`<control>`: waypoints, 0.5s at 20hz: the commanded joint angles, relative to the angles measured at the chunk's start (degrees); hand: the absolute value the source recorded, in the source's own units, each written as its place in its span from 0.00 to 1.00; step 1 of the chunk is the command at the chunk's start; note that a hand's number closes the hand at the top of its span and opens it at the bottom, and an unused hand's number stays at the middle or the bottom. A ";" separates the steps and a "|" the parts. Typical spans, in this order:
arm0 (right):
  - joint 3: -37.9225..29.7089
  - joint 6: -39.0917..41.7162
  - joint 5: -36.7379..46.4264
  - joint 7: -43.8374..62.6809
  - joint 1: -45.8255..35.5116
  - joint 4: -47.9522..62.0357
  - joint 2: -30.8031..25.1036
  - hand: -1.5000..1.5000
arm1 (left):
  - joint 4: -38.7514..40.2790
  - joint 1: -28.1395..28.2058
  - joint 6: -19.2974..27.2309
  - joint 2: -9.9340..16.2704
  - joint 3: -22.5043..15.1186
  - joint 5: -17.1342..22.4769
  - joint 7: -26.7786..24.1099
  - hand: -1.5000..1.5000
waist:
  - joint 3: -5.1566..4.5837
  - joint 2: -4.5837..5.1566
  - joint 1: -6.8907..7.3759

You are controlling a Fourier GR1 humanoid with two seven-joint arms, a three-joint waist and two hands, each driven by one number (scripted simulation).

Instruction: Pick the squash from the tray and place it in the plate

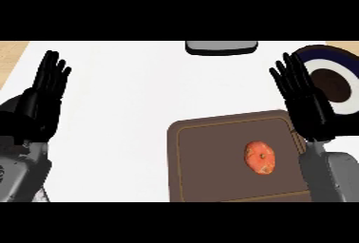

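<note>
The right hand [303,95], fingers spread, should drop left onto the squash [260,157] lying in the tray [184,161].

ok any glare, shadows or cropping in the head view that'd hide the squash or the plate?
Head view: light is flat, no glare; squash shows whole on the brown tray, almost no shadow. Plate is cut by the right edge and partly covered by the right hand. Left hand covers neither.
</note>
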 commanded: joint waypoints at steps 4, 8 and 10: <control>-3.89 9.44 0.05 -2.86 -4.68 2.36 -10.05 1.00 | 6.95 8.06 -0.64 -4.52 -6.94 -0.70 5.77 0.50 | -1.35 -1.24 1.09; -6.26 3.40 18.68 -4.91 -4.10 4.13 -23.97 1.00 | 8.24 10.95 -2.40 -6.40 -9.61 1.24 8.71 0.50 | -1.59 -0.44 0.41; -8.87 -0.84 17.98 -12.97 -2.61 10.60 -17.89 0.00 | 8.70 11.70 -2.83 -8.22 -11.71 0.49 8.34 0.50 | -1.27 -0.96 1.47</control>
